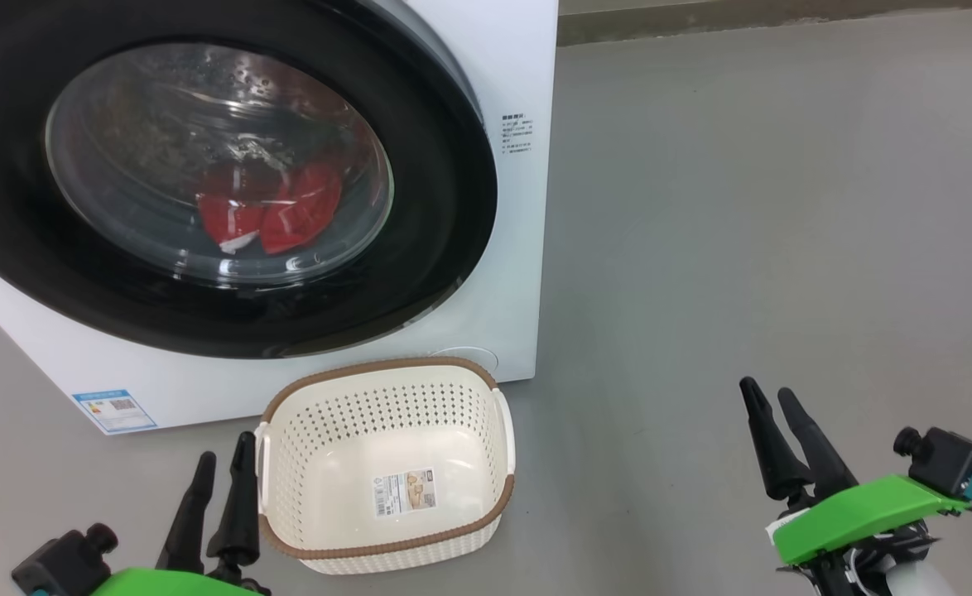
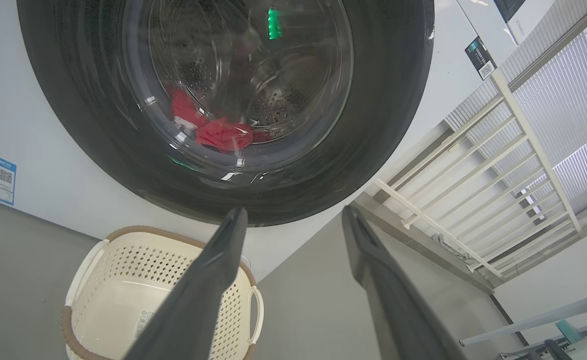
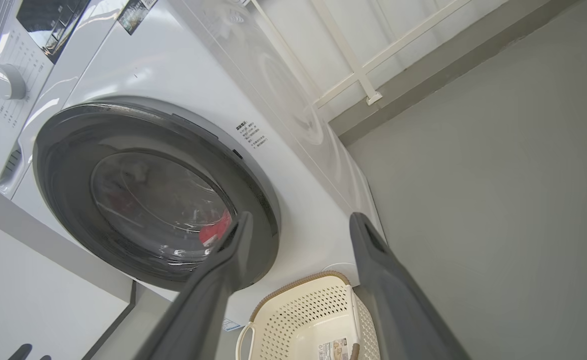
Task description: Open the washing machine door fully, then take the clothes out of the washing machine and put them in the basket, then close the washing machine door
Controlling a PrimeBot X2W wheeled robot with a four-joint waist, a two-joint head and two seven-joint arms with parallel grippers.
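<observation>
Closest in, low at the left of the head view, the left gripper (image 1: 224,447) has its two dark fingers parted with nothing between them, tips just beside the left side of the basket (image 1: 387,365). Over at the right, the right gripper (image 1: 766,389) hangs above bare grey floor (image 1: 743,207), well apart from everything. Its fingers are spread too and it's empty. Both wrist views show a clear gap between the fingers. The basket stands upright on the floor, nearer the left gripper, with a label sticker (image 1: 405,490) showing on its bottom and its far rim right by the foot of the washing machine (image 1: 519,273). Just behind, the washing machine door (image 1: 440,207) sits closed flat against the white front. And through the glass, there are the clothes (image 1: 275,217), red with a touch of white, lying low in the drum (image 2: 283,95)
</observation>
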